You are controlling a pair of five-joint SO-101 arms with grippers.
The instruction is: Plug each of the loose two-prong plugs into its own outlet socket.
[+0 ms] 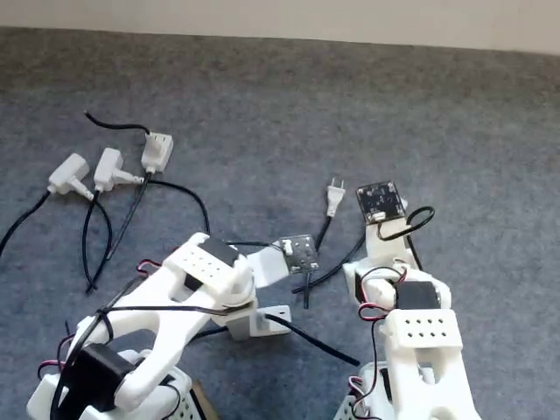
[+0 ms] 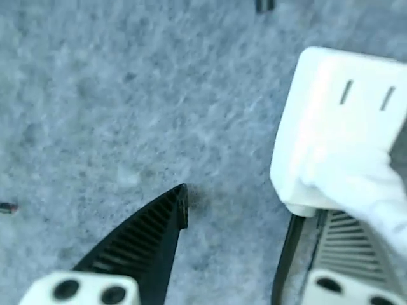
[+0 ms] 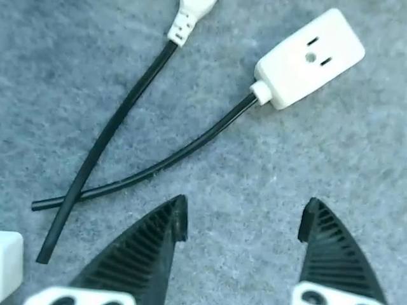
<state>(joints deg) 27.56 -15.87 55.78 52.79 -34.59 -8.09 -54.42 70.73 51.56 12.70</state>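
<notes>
Left gripper [image 2: 248, 206], fingers apart, apparently touches a white outlet socket [image 2: 337, 127]. Right gripper [image 3: 245, 219] hovers, fingers spread, with a loose plug [image 1: 335, 194] about ten o'clock of its wrist.

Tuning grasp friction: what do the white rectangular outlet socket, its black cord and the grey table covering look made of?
White rectangular outlet socket: smooth moulded plastic by the look, soft sheen, rounded edges. Black cord: probably rubber or PVC sheath, matt, bends in a loose curve. Grey table covering: looks like felt or short-pile carpet, fuzzy mottled fibres, no shine.
</notes>
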